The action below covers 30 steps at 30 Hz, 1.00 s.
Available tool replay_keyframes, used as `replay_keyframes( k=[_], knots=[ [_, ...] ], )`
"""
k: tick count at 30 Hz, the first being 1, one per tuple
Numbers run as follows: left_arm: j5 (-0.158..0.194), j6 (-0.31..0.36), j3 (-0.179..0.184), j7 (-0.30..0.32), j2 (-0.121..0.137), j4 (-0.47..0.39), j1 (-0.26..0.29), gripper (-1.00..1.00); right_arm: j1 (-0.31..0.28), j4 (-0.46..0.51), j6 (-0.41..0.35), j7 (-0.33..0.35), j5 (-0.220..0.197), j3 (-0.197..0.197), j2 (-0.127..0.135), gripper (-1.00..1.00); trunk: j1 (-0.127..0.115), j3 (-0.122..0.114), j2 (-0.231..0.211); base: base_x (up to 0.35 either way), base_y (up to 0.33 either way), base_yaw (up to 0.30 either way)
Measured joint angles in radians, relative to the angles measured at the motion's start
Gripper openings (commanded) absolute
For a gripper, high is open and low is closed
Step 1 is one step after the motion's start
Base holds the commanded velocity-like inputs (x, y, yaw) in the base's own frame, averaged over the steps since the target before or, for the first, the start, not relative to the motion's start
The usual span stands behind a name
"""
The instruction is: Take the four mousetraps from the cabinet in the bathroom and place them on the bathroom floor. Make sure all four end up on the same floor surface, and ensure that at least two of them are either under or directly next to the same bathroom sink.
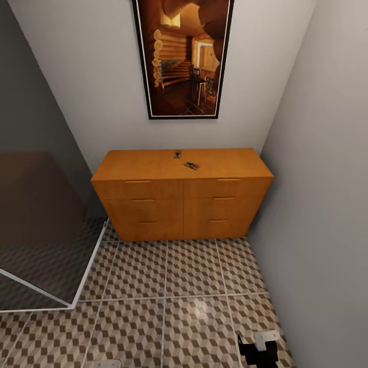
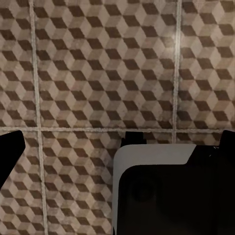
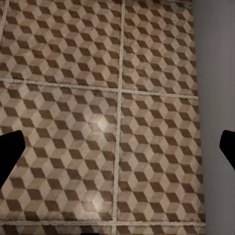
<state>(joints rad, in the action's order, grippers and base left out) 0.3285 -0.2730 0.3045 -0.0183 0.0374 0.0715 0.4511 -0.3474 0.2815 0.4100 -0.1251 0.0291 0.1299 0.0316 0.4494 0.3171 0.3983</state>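
Facing the low, wide orange-brown wooden cabinet [image 1: 182, 193] from a short way off, we judge the task barely begun. Two small flat brown wooden mousetraps with dark metal parts lie on its flat top: one [image 1: 177, 153] toward the back, the other [image 1: 191, 165] just in front of it and a little to our right. They sit near each other but apart. The other two traps we cannot place; they may be inside, behind the closed fronts with their small wooden handles. None lies on the brown-and-beige cube-patterned tiled bathroom floor [image 1: 168, 286], so every placement is left to do, and so is finding the sink.

Both arms hang low, well short of the cabinet. Our right jaws [image 1: 258, 350] show at the bottom of the head view, dark with a white part, over bare tile. In the right wrist view the jaws [image 3: 117, 147] stand wide apart, dark tips at either edge, with nothing between them but floor and a strip of grey wall beside. In the left wrist view the left jaws [image 2: 117, 142] also stand apart and hold nothing, floor tile ahead of them and a white-and-black part of the robot [image 2: 166, 191] below.

A dark-framed picture of a log interior [image 1: 182, 56] hangs above the cabinet. We read no writing, brand or label anywhere.
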Motion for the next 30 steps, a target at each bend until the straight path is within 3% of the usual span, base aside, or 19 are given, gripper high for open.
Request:
replay_keyframes(
  k=[30],
  knots=[
    [0.0,0.0,0.0,0.001,0.0,0.0,0.0,1.0,0.0,-0.038,0.002,0.0,0.0,0.0,0.0,1.0,0.0,-0.049,0.0,0.0,0.0,0.0]
  ],
)
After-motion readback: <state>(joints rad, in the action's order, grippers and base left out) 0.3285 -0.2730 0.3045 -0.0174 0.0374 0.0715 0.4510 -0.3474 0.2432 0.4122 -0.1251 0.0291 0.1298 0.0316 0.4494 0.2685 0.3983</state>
